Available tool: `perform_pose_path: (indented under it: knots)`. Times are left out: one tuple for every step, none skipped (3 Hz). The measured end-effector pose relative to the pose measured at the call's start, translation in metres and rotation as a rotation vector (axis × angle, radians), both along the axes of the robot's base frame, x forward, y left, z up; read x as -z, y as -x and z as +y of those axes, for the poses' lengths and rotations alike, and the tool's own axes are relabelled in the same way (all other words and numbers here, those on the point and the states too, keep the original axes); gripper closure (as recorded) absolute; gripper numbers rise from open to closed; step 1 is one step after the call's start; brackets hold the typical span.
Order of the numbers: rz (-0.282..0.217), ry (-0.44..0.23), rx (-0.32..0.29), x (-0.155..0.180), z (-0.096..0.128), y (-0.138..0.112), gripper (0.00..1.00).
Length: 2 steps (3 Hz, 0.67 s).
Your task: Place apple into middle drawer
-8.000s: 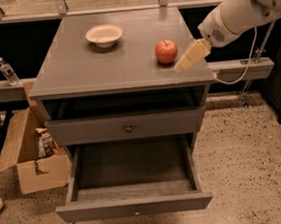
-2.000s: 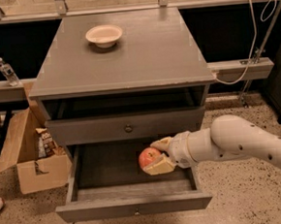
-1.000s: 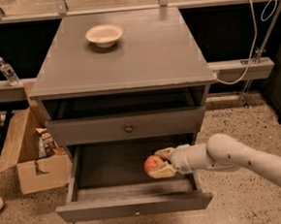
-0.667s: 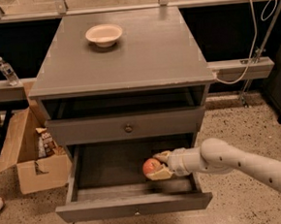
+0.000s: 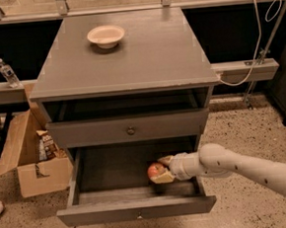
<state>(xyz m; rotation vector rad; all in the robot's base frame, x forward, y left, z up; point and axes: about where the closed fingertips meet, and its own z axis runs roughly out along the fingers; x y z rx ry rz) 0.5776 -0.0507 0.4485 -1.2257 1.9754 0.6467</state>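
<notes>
Tool (image 5: 161, 171) comes in from the right, inside the pulled-out middle drawer (image 5: 135, 210), its fingers opening around the apple (image 5: 155, 170). Apple sits low toward the drawer's right side; can't tell whether it touches the drawer floor. Above it is the upper drawer front (image 5: 95, 132) with a dark knob, a cream bowl (image 5: 106, 35) slightly left of centre on the worktop (image 5: 148, 56), and a cardboard box (image 5: 30, 164) on the floor to the left.
</notes>
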Motion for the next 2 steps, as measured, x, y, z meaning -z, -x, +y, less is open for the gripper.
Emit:
perform_pose_path:
  knots:
    - [0.000,0.000,0.000,0.000,0.000,0.000,0.06]
    - [-0.017,-0.027,0.057,-0.013,-0.033,0.011,0.00]
